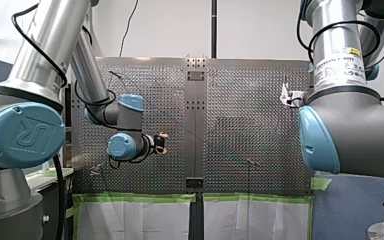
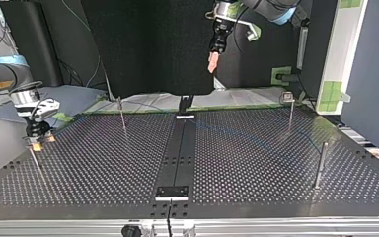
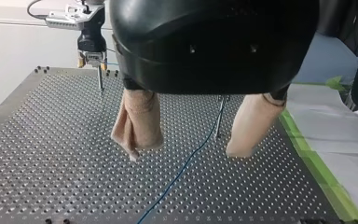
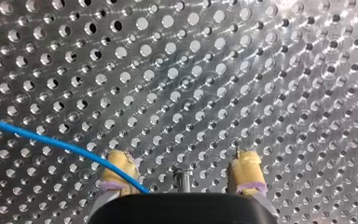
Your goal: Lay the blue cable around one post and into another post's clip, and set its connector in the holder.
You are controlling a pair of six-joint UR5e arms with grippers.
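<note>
The blue cable lies slack on the perforated table; in the left wrist view it runs from the near edge toward a thin post that stands ahead of my left gripper; in the right wrist view it crosses the plate and passes close by one yellow pad of my right gripper, though I cannot tell whether it touches that pad. It looks thin, light and limp, so it will likely sag and slip off a post unless kept taut; a firm pinch on a straight run, near the post it must round, seems the best hold; the connector is not visible. My left gripper hangs high over the table, its beige pads spread with nothing between them; my right gripper, low at the top view's left, stands parted on either side of a post top and grasps nothing.
</note>
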